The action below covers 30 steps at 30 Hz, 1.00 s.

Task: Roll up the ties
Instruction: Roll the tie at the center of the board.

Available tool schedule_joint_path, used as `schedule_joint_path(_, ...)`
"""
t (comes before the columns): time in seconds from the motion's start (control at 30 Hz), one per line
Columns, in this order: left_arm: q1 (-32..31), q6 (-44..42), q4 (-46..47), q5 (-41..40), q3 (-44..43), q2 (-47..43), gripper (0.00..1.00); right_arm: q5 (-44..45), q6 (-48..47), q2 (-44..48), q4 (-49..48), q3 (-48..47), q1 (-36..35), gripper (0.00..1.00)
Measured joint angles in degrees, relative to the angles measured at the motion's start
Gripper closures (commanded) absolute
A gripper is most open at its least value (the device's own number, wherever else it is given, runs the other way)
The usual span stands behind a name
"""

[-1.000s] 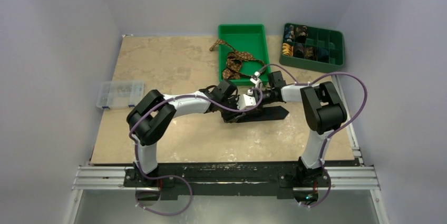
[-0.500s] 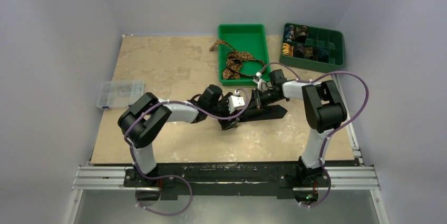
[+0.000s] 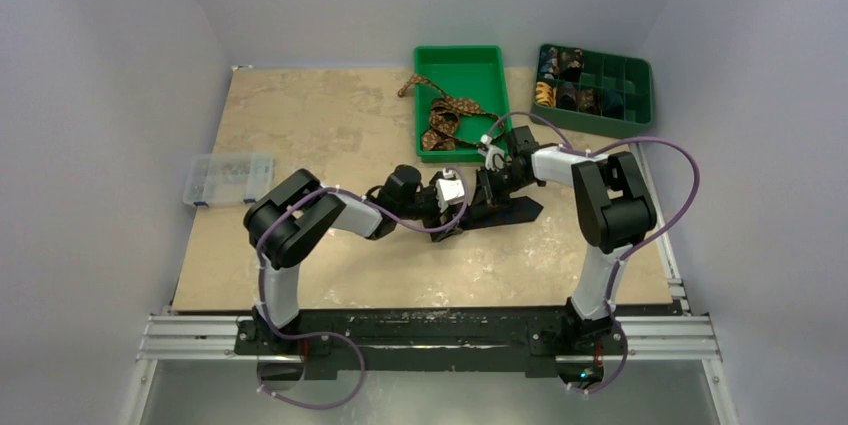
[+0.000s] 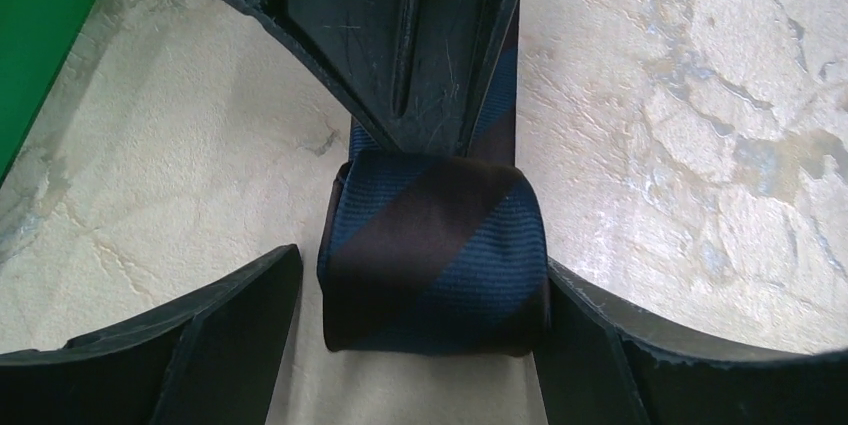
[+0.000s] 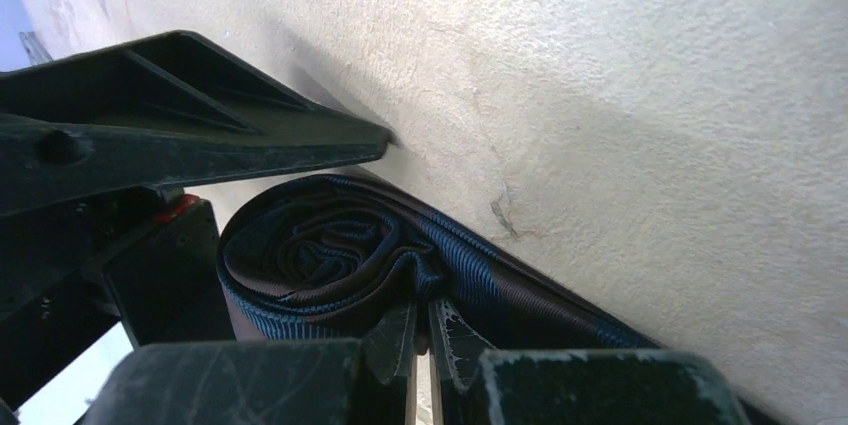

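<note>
Coil of navy-and-brown striped fabric necktie (image 4: 430, 245) lies just off the near side of the rectangular green plastic tray (image 3: 470, 70). Around it the left gripper (image 4: 420, 270) stands spread, one finger each side. At its edge the right gripper (image 5: 428, 330) is pinched together on the fabric.

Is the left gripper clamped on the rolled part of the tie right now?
No, the left gripper stands open around the tie coil, with bare table showing beside one finger.
</note>
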State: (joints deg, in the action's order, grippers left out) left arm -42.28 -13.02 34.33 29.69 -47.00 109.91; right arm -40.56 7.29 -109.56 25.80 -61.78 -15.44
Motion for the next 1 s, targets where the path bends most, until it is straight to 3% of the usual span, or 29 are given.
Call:
schedule_joint_path(0.17,-0.31,1.64,4.24,0.26,-0.52,2.58,0.39,1.44,-0.07,0.0,0.11,-0.81,-1.27,1.0)
schedule_joint_path(0.33,-1.62,1.95,4.28,-0.5,-1.55,3.45,0.46,1.97,-0.24,0.0,0.11,-1.14,-1.55,1.0)
schedule_joint_path(0.43,-1.81,1.53,3.04,-1.44,-2.14,3.41,0.66,1.84,-0.26,0.0,-0.15,-1.14,-1.55,1.0)
schedule_joint_path(0.57,-2.19,0.33,-2.97,-3.32,-3.89,1.99,0.81,0.96,-0.5,0.0,-0.57,-1.11,-1.49,0.83)
schedule_joint_path(0.77,-2.54,-5.22,-16.87,-5.53,-6.8,-1.55,0.87,-1.55,-2.51,0.94,1.01,-1.11,-0.81,0.58)
schedule_joint_path(1.0,-2.51,-10.19,-28.98,-6.36,-9.73,-3.32,0.88,-4.07,-4.57,5.11,3.23,-0.87,3.39,0.61)
